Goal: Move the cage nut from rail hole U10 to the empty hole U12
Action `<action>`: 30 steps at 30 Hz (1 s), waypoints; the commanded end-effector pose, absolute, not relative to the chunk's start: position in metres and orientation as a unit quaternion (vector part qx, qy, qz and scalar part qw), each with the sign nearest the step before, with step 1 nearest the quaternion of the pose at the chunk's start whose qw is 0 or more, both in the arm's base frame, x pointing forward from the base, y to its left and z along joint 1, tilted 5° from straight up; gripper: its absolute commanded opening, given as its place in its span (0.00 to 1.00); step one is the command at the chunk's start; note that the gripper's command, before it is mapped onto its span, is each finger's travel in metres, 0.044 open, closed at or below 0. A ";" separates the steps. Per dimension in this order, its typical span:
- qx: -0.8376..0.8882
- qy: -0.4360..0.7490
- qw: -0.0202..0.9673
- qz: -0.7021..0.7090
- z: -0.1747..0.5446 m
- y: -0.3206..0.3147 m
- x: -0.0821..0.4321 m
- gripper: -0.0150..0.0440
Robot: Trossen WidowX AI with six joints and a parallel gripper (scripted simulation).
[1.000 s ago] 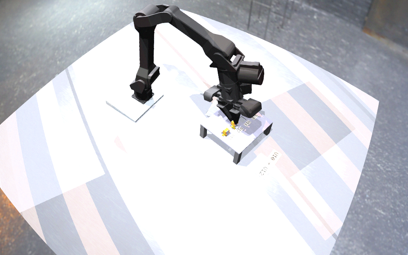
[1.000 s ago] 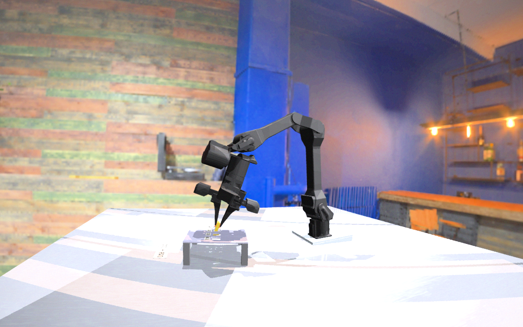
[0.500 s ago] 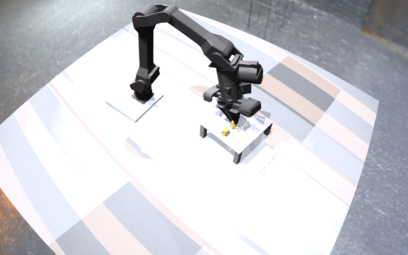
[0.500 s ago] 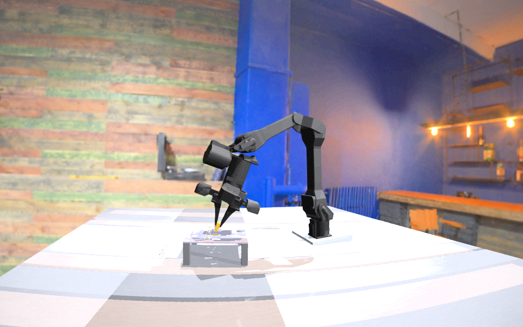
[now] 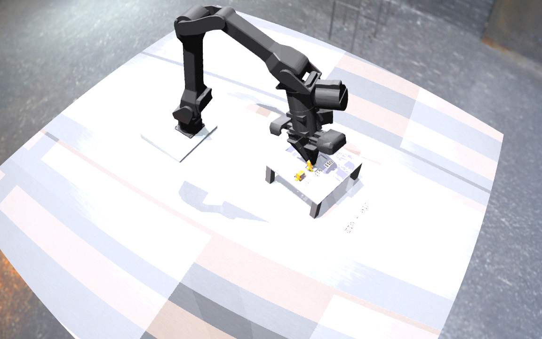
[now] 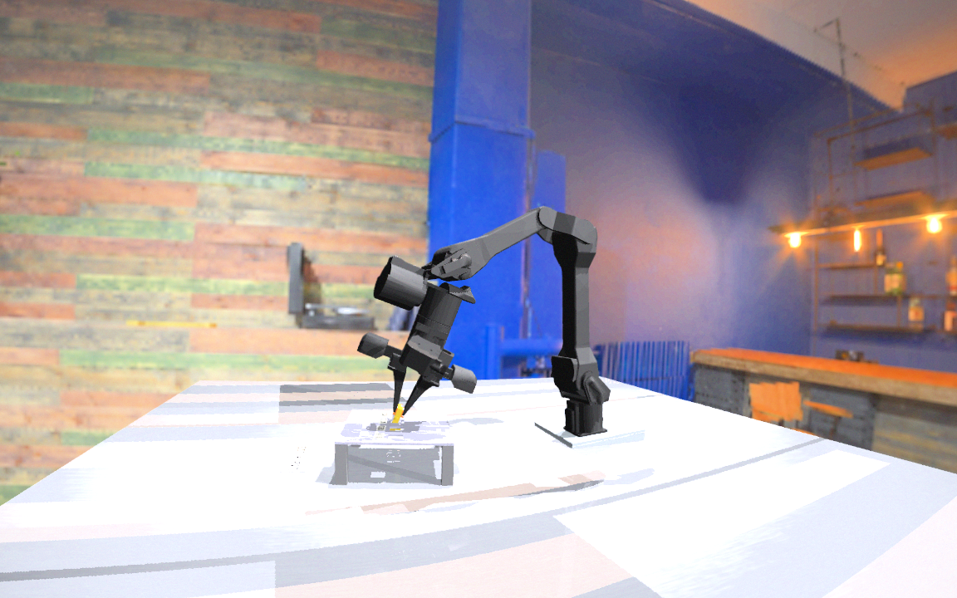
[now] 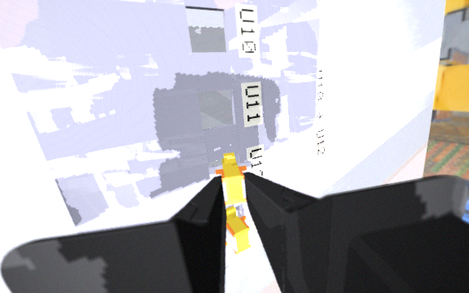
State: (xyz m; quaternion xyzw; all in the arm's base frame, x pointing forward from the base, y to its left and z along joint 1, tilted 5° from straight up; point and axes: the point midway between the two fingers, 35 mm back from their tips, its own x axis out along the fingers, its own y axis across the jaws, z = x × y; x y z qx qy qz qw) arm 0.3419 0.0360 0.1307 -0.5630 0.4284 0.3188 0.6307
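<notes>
Yellow cage nut (image 5: 309, 165) (image 6: 398, 414) (image 7: 233, 183) sits pinched in my nearly closed end effector (image 5: 311, 163) (image 6: 400, 413) (image 7: 233, 176), beside the U12 label (image 5: 318, 172) (image 7: 256, 159) on the rail plate (image 5: 319, 194) (image 6: 393, 438) (image 7: 116, 24); whether it's seated, I can't tell.

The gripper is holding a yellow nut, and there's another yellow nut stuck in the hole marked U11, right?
Not quite: the wrist view shows the hole marked U11 with no nut in it. The other yellow nut is past U12. The gripper is indeed holding a yellow nut.
</notes>
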 end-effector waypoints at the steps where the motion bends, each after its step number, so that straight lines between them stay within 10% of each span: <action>1: -0.565 0.425 0.636 0.311 0.134 0.036 0.341 0.31; 30: -0.570 0.418 0.639 0.303 0.132 0.036 0.340 0.31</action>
